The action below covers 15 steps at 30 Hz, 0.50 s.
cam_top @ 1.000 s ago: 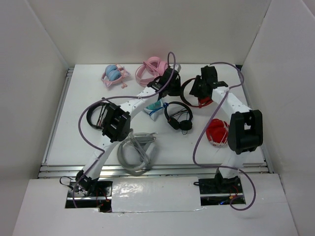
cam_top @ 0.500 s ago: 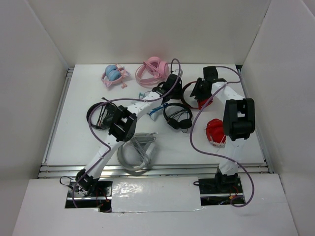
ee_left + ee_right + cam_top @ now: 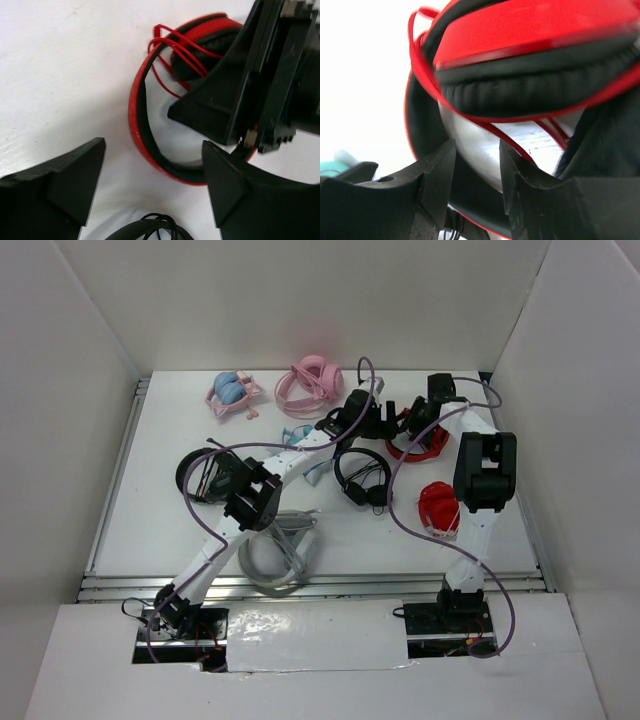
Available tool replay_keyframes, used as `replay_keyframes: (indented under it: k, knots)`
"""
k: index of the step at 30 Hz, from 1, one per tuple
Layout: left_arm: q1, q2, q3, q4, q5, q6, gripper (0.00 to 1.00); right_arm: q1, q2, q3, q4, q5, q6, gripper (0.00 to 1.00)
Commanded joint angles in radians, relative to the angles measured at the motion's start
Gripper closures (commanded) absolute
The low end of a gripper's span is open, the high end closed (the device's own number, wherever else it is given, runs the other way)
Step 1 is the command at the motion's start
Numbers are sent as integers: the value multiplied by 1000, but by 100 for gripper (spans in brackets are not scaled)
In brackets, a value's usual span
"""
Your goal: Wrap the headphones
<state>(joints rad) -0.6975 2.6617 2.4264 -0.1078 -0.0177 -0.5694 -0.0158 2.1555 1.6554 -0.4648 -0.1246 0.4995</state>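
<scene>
Task item: the headphones (image 3: 424,447) are lying on the table (image 3: 150,510), far right of centre, right under both your tools.
Headband: the headband (image 3: 134,112) is lying flat, red outside and black inside, and is curving round toward the right gripper.
Ear cup: one ear cup (image 3: 197,55), red shell with a black pad, is sitting at the far end of the headband.
Cable: the thin red cable (image 3: 153,44) is looping loosely over the headband and cup, with several strands crossing.
Left gripper (image 3: 154,150): you're holding it released, fingers spread wide, hovering over the headband's curve and gripping nothing.
Right gripper (image 3: 476,150): you're holding it low against the headphones, jaws standing a little apart with a narrow gap. One cable strand is running past the gap onto one finger; can't tell if it's touching.
Table is also carrying: a black on-ear pair (image 3: 362,477) just nearer than the headphones, a compact red pair (image 3: 440,508) beside the right arm, a pink pair (image 3: 310,380) and a blue-pink pair (image 3: 232,390) at the far edge, a grey pair (image 3: 280,550) near the front, a dark pair (image 3: 198,475) at left, and a teal item (image 3: 300,437) partly hidden by the left arm.
</scene>
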Motion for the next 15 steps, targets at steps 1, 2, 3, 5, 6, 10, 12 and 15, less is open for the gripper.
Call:
replay_keyframes:
  k: [1, 2, 3, 5, 6, 10, 12, 15]
  knots:
    - [-4, -77, -7, 63, 30, 19, 6, -10, 12, 67, -18, 11, -6, 52]
    - [-4, -88, -21, 68, 35, 26, 1, -12, 15, 79, -20, 6, -9, 52]
    - [-4, -94, -27, 72, 35, 26, 1, -12, 15, 83, -21, -7, -13, 52]
    - [-4, -120, -38, 71, 36, 32, 1, -6, 14, 96, -24, -21, -32, 50]
    - [-2, -138, -43, 71, 38, 31, 1, -4, 10, 99, -31, -29, -38, 48]
    - [-2, -200, -96, 91, 50, 35, 1, 11, -14, 110, -48, -41, -61, 45]
    - [0, -232, -124, 94, 42, 37, 1, 11, -39, 103, -46, -50, -70, 44]
    - [1, -270, -159, 96, 32, 48, 1, 43, -58, 107, -52, -52, -78, 42]
